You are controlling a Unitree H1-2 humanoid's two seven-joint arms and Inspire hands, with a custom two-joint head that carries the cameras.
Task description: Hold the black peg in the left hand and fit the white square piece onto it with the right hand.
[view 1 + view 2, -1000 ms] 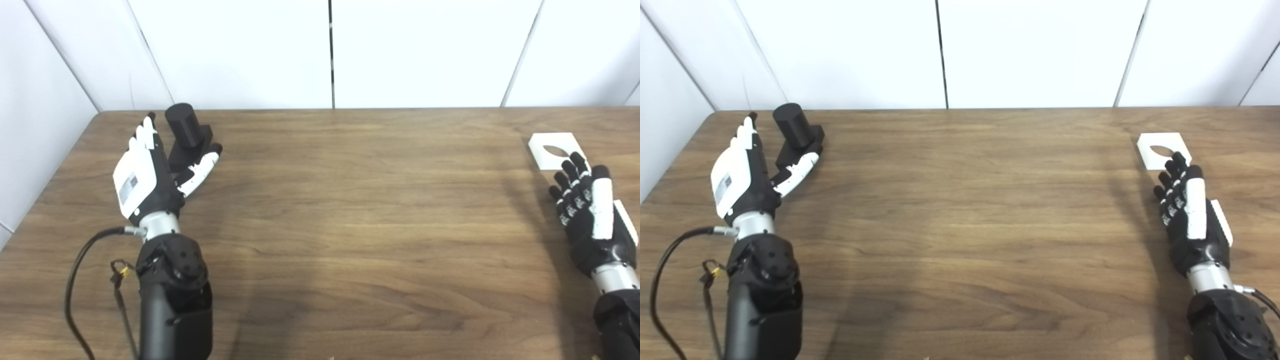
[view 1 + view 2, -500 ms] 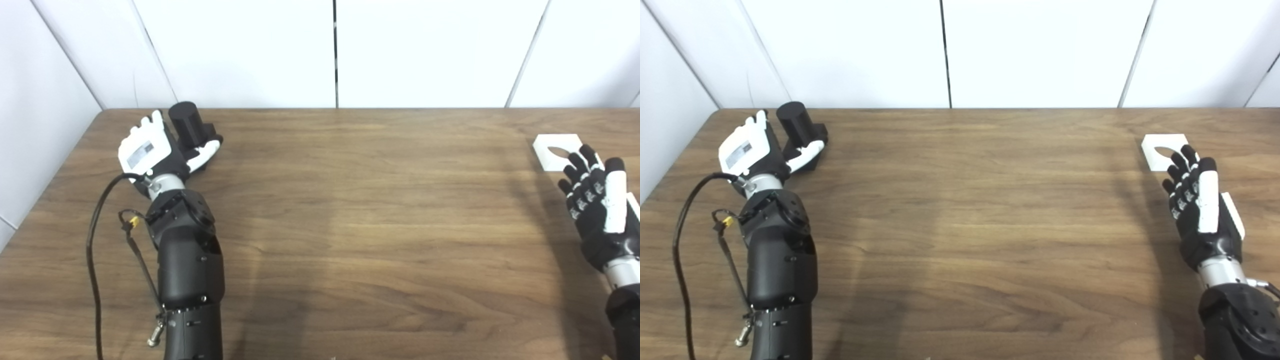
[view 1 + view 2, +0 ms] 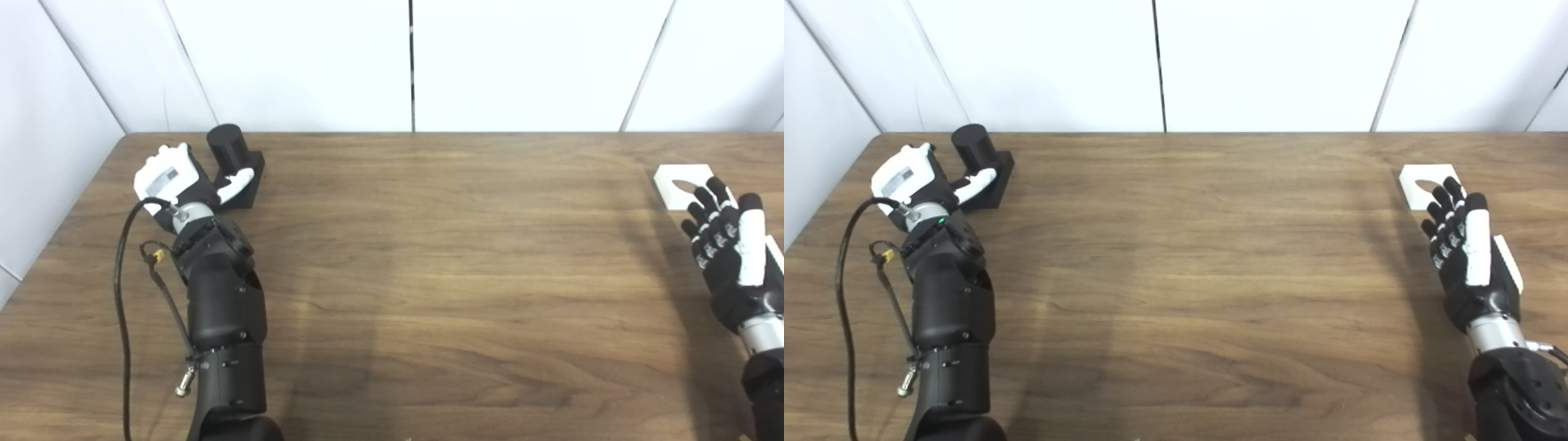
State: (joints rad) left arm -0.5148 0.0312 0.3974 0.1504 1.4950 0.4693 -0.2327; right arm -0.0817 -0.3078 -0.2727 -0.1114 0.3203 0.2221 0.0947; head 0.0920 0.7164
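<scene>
At the table's far-left corner the upright peg [image 3: 228, 149] on its base stands just right of the left hand [image 3: 173, 180], whose spread fingers reach beside it without clear grip, while the open right hand [image 3: 729, 245] hovers just short of the square piece [image 3: 681, 184].

A robot test lab, by the look of it: a bare wood-grain desk [image 3: 429, 257] boxed in by plain white wall panels [image 3: 294, 61].

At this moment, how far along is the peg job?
Nothing is finished. The left hand is at the peg, thumb across its base, but the peg sits on the table. The right hand is open just short of the white piece. Lifting both and fitting remain.
</scene>
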